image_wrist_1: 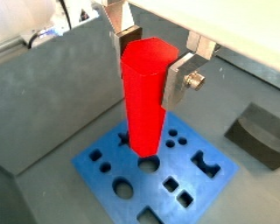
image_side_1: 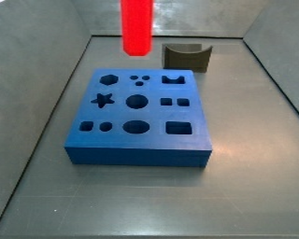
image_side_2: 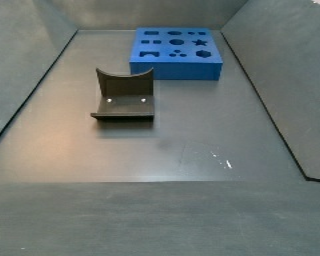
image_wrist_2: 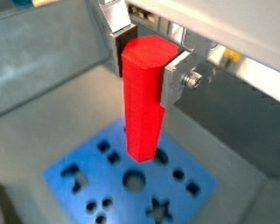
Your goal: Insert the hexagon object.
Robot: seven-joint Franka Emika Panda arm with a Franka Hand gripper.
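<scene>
The gripper (image_wrist_1: pixel 154 54) has its fingers (image_wrist_1: pixel 181 74) clamped on the hexagon object (image_wrist_1: pixel 143 101), holding it upright above the blue block (image_wrist_1: pixel 166 171). The block's shaped holes show nothing in them. It lies flat on the grey counter (image_side_2: pixel 176 150), near one wall, close to the dark curved block (image_side_2: pixel 123 97).
</scene>
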